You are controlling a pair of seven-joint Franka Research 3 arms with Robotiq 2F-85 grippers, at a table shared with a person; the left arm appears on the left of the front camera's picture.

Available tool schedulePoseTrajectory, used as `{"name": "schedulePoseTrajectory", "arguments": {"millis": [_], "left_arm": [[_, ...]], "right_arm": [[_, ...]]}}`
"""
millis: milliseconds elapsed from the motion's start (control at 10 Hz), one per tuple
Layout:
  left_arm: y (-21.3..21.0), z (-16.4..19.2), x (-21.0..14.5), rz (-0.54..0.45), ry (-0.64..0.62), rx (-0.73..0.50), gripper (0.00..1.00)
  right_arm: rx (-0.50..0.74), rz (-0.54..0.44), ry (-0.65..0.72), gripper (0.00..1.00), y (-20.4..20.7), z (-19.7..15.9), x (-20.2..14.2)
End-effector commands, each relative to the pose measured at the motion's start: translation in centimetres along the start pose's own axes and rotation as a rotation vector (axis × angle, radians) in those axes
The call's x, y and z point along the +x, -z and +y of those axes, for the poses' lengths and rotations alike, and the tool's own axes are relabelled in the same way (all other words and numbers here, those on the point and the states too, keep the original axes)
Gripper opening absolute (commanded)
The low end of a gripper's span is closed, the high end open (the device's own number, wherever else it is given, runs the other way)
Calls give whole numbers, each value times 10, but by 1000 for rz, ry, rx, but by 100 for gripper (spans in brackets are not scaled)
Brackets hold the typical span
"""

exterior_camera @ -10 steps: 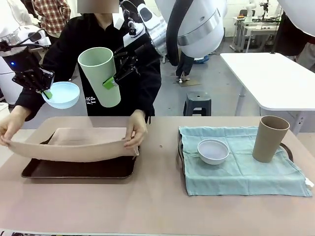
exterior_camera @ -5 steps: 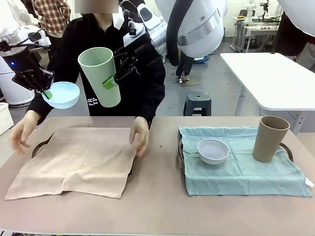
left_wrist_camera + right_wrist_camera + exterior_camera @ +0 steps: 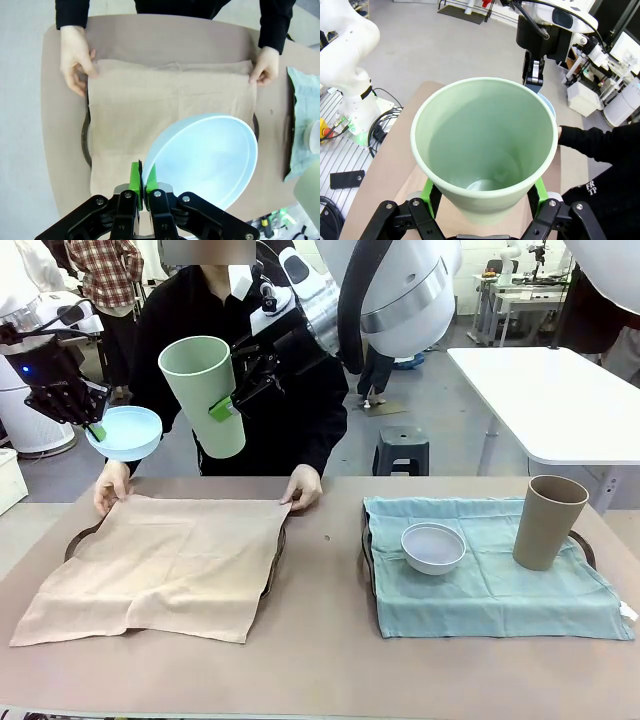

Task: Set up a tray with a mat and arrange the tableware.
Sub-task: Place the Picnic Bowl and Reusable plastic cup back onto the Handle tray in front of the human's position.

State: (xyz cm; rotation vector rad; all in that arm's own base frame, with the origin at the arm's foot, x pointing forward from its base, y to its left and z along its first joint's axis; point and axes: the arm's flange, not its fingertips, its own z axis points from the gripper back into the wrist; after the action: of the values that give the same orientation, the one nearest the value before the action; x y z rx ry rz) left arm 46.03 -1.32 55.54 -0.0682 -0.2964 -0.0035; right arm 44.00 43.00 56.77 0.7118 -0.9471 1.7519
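High above the table's left side, my left gripper [image 3: 93, 427] is shut on the rim of the pale blue bowl [image 3: 125, 432]; its green pads [image 3: 135, 179] pinch that rim, and the bowl [image 3: 205, 157] hangs over the mat. My right gripper [image 3: 226, 404] holds the pale green cup [image 3: 203, 392] in the air beside it, one finger on each side of the cup [image 3: 485, 145]. The tan mat [image 3: 160, 560] lies flat over the dark left tray [image 3: 72, 543]. The person's hands [image 3: 110, 486] rest on its far corners.
On the right, a teal mat [image 3: 490, 585] covers a second tray [image 3: 366, 540] that carries a white-grey bowl [image 3: 433, 547] and a tan-brown cup [image 3: 548, 522]. A white table [image 3: 560, 400] and a stool [image 3: 402, 450] stand behind.
The person has spread the tan mat flat over the left tray and drawn both hands back to its far corners. Both arms have held still with bowl and cup.
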Motion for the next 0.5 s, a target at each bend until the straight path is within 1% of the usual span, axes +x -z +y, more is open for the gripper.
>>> {"name": "schedulePoseTrajectory", "arguments": {"millis": [0,400], "left_arm": [[-2,0,-1,-9,15,-17,0],[-2,0,-1,-9,15,-17,0]], "right_arm": [[-7,-4,-15,0,1,-2,1],[-7,-4,-15,0,1,-2,1]]}}
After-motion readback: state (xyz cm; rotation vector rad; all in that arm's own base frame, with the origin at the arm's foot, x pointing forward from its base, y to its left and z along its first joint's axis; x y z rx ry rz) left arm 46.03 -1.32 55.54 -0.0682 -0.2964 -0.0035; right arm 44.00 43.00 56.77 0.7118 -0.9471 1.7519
